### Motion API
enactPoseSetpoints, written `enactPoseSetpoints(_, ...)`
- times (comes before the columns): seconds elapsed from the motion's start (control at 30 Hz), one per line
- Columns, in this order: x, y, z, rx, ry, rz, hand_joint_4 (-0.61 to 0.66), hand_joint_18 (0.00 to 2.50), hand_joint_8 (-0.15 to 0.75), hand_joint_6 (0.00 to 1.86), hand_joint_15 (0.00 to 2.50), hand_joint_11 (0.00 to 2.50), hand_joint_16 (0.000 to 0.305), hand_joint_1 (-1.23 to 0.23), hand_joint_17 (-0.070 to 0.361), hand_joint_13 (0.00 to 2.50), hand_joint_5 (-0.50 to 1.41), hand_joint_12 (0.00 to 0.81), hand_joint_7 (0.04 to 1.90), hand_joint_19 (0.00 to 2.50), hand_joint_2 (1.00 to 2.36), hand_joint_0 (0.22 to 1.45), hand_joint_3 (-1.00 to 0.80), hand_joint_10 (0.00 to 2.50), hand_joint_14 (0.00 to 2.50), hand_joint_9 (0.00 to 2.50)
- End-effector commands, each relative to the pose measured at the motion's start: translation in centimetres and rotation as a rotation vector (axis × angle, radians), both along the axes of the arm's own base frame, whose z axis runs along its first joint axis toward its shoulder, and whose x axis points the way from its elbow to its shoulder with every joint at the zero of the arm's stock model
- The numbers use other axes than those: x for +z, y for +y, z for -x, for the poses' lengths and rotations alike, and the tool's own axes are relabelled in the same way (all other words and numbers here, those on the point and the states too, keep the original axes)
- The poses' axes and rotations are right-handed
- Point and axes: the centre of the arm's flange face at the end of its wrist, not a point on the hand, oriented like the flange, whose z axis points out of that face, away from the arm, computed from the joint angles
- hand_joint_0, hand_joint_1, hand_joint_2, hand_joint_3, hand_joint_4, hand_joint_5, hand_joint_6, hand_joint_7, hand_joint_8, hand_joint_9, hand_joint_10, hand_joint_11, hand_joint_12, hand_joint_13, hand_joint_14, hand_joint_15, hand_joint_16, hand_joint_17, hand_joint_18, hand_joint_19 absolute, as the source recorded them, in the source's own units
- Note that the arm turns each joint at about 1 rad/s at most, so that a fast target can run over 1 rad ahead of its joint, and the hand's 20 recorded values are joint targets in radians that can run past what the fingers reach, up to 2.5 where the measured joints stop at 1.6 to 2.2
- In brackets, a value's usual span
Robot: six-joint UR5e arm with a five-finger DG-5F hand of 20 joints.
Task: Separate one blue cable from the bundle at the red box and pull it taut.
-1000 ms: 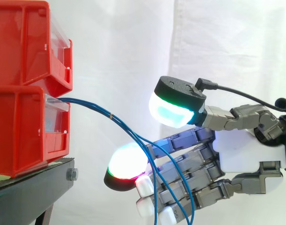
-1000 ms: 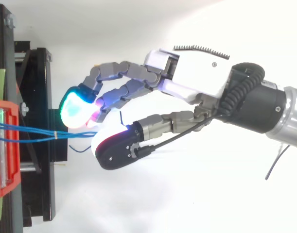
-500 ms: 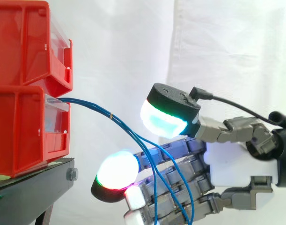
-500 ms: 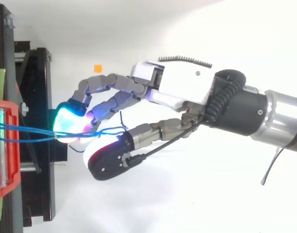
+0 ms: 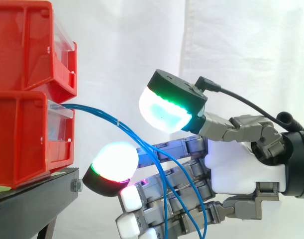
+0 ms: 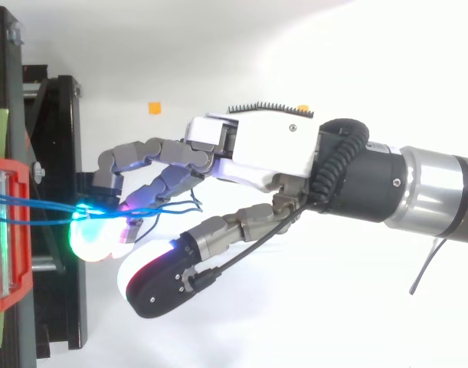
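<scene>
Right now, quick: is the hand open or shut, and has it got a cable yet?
Hand: open, holding nothing; the blue cables run loose across it, none visibly pinched.

Several thin blue cables (image 5: 97, 110) come out together from behind the clear front panel of the lower red box (image 5: 22, 144), near its top edge. They run as one close bundle, bound by a small pale tie (image 5: 118, 121), and slope down to the right. Past the tie they fan into separate strands that curve downward, slack, across the front of the hand's (image 5: 236, 169) fingers. From above, they run almost straight from the box to the fingers, and loose ends curl just beyond.
</scene>
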Motion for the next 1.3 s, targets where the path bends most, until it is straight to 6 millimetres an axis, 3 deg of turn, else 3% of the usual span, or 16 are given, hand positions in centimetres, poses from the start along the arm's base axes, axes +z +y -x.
enactPoseSetpoints(0.0, 0.2, 0.2, -0.2, 0.011, -0.018, -0.012, 0.16, 0.52, 0.287, 0.5, 0.59, 0.8, 0.042, -0.74, 0.094, 0.75, -0.15, 0.37, 1.22, 0.62, 1.01, 0.6, -0.43, 0.02, 0.02, 0.78)
enactPoseSetpoints(0.9, 0.2, -0.8, -0.3, 0.006, -0.01, 0.049, 0.17, 0.54, 0.298, 0.5, 0.59, 0.81, 0.044, -0.65, 0.1, 0.76, -0.15, 0.379, 1.23, 0.63, 1.0, 0.55, -0.5, 0.02, 0.02, 0.8)
enactPoseSetpoints(1.27, 0.4, -1.5, -0.2, 0.001, 0.011, 0.049, 0.16, 0.55, 0.297, 0.5, 0.59, 0.81, 0.043, -0.59, 0.097, 0.77, -0.14, 0.375, 1.25, 0.64, 1.0, 0.59, -0.47, 0.02, 0.02, 0.82)
